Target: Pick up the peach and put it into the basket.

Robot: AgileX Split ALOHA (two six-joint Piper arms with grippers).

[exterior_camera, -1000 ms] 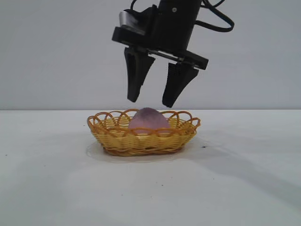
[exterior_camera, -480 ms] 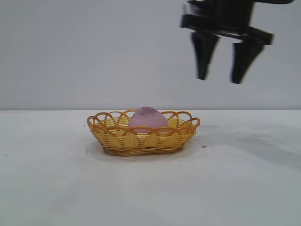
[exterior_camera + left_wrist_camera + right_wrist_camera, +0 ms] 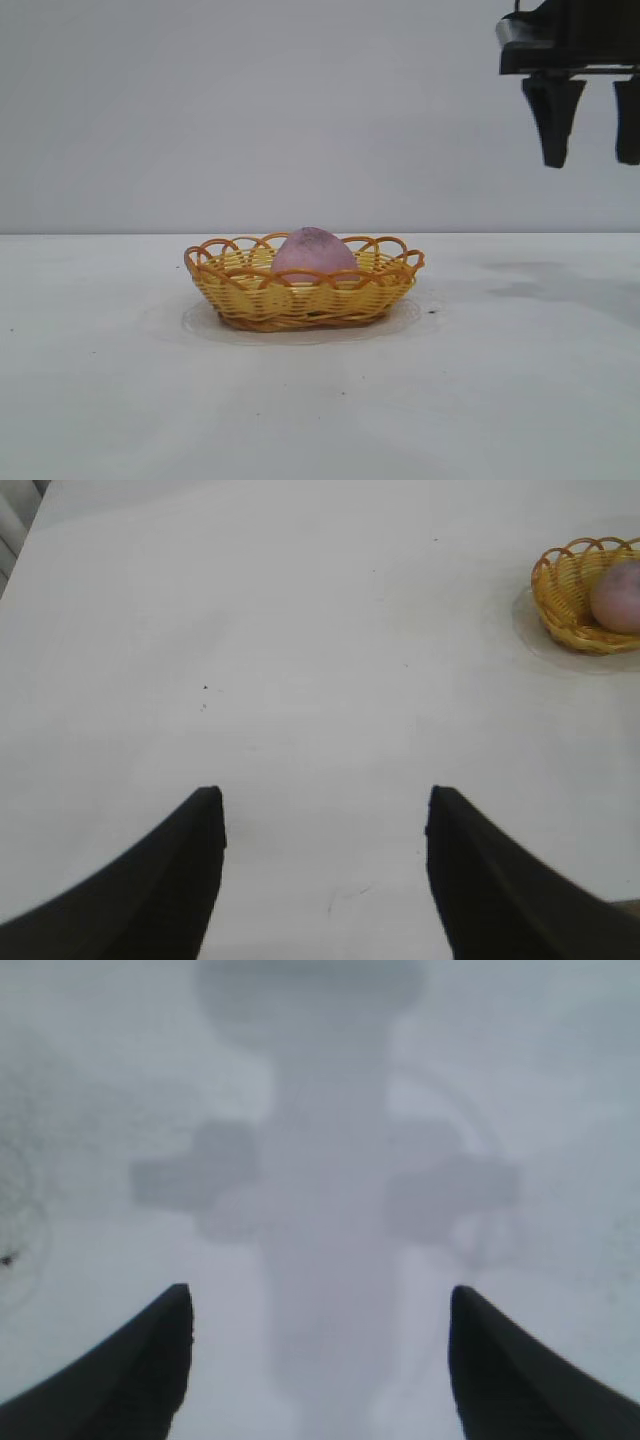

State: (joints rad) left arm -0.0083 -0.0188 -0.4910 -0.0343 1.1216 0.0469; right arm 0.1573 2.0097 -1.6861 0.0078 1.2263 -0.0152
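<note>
You're looking at a matte white table (image 3: 120, 400) against a plain grey wall (image 3: 200, 100), marked with a few dark specks. The oval yellow wicker basket (image 3: 250, 295), its rim looped in scallops, sits mid-table, and the dull pink, speckled peach (image 3: 315, 253) rests inside it. Your right gripper (image 3: 590, 160) hangs high toward the table's right edge, fingers apart and empty. Your left gripper (image 3: 325, 805) hovers over bare table, also spread and empty.

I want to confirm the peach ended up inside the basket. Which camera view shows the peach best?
The exterior view: the peach sits centred and whole above the rim of the basket, seen side-on. The left wrist view catches it only at the frame's edge, partly cut off. The right wrist view shows just bare table and shadow.
</note>
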